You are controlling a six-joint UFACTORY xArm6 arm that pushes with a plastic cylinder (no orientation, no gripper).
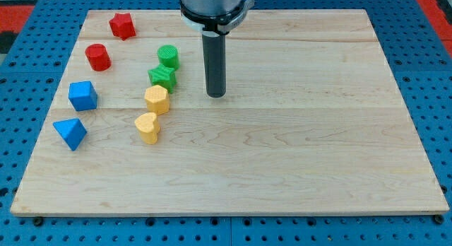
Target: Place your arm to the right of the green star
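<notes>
Currently, camera view only. My tip rests on the wooden board, slightly toward the top edge and a little left of the board's middle. The tool is a bare rod: nothing to clench or release, and it carries nothing. It touches no block.

The green star lies just beside my tip, on the view's left of it, with a clear strip of board between the two. Judgement: the tip sits where it does because the task wants the arm on the star's right; that position looks essentially reached, perhaps a shade low of the star's centre line.

Surroundings: a green cylinder sits just above the star, toward the top edge. A yellow hexagonal block touches or nearly touches the star from below; a yellow heart lies below that. Near the top-left corner, a red star and a red cylinder. Along the left edge, a blue cube and a blue triangular block.

Nothing stands between tip and star. Any closer approach risks nudging the star into its neighbours.
</notes>
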